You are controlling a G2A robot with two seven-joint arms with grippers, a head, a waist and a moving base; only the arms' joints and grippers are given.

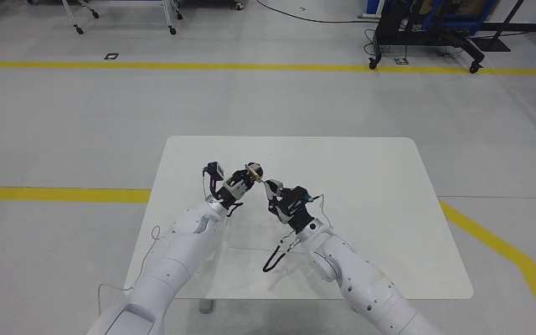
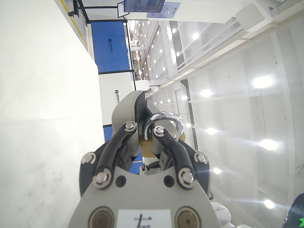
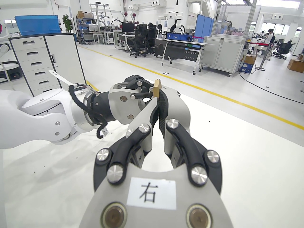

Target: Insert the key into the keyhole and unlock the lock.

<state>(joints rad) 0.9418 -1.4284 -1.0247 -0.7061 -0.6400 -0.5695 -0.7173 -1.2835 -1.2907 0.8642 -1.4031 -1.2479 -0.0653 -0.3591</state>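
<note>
Lock (image 1: 254, 172), brass-bodied, is held up in the air over a white table (image 1: 377, 167), toward 10 o'clock from the table's middle. From above, two white arms meet there. The left gripper (image 1: 246, 177) comes in from about 8 o'clock of the lock and has it in its grip. The right gripper (image 1: 270, 189) sits just beside the lock at about 4 o'clock, its tip pointing toward it. A yellow floor line (image 1: 251, 65) runs across the room past the table's 12 o'clock edge.

From the left wrist, the left gripper (image 2: 146, 122) is pinching the lock's silver shackle between its ribbed black pads (image 2: 140, 110). The silver shackle (image 2: 163, 116) arches out past one finger, away from the camera.

From the right wrist, the right gripper (image 3: 158, 110) has its fingers (image 3: 177, 110) pressed together, pads meeting with no gap that I can see. Whether a key lies between them is hidden. Their tips reach right up to the lock (image 3: 157, 88), apparently touching its brass end. Just beyond, the left gripper is clamped on the lock, its arm stretching away over the table.
</note>
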